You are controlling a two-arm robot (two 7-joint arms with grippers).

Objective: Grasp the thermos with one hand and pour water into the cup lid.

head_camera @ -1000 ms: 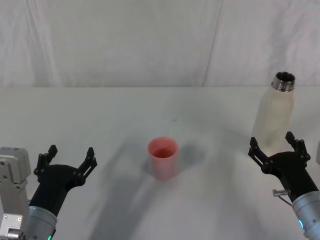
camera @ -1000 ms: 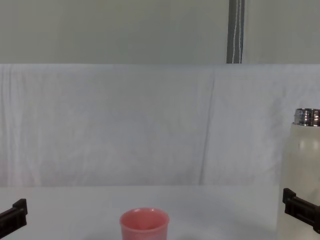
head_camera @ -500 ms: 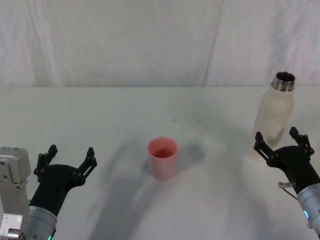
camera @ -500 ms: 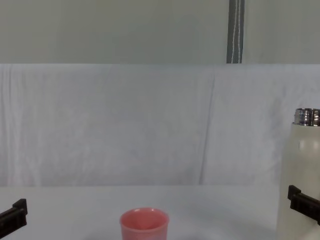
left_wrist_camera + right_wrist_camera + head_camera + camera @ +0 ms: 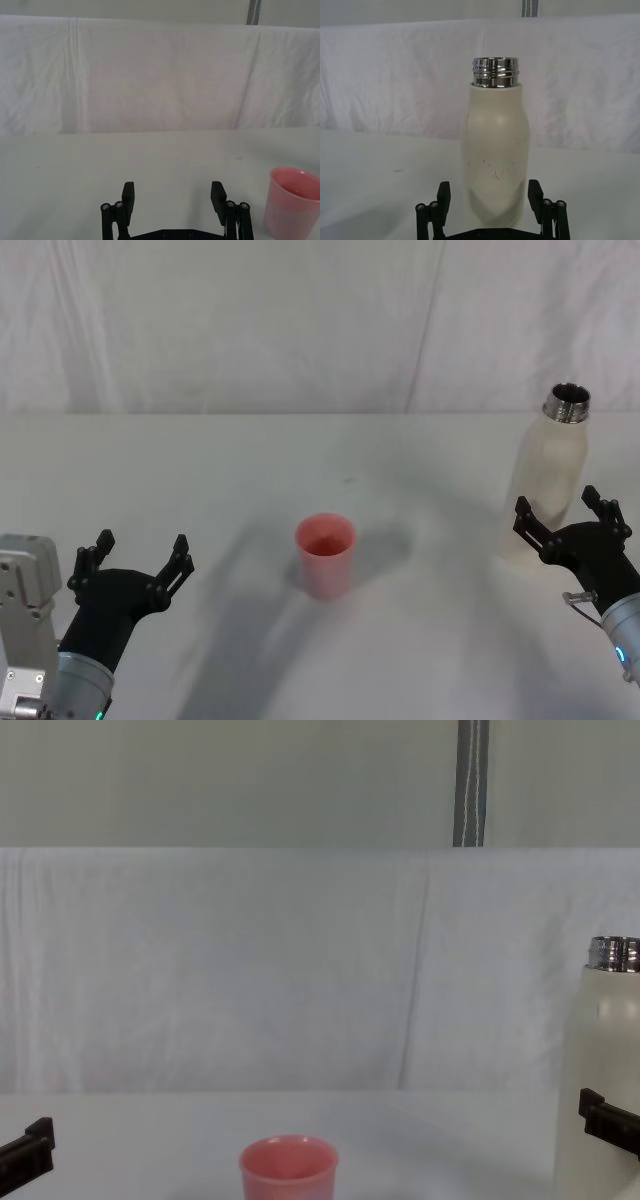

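As the right gripper (image 5: 567,517) slides rightward and farther in, its wide-spread fingers now line up on the thermos (image 5: 547,472), grasp imminent, cup lid waiting.

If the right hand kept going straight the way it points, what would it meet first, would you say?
Most likely the thermos: it stands upright directly ahead of the open right hand, centred between its fingers.

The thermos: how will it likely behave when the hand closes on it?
The thermos stands tall and narrow, so a sideways nudge may tip it. Its smooth cream wall looks rigid but possibly slippery. With the neck uncapped, tilting could spill. The right hand is open, low around its body.
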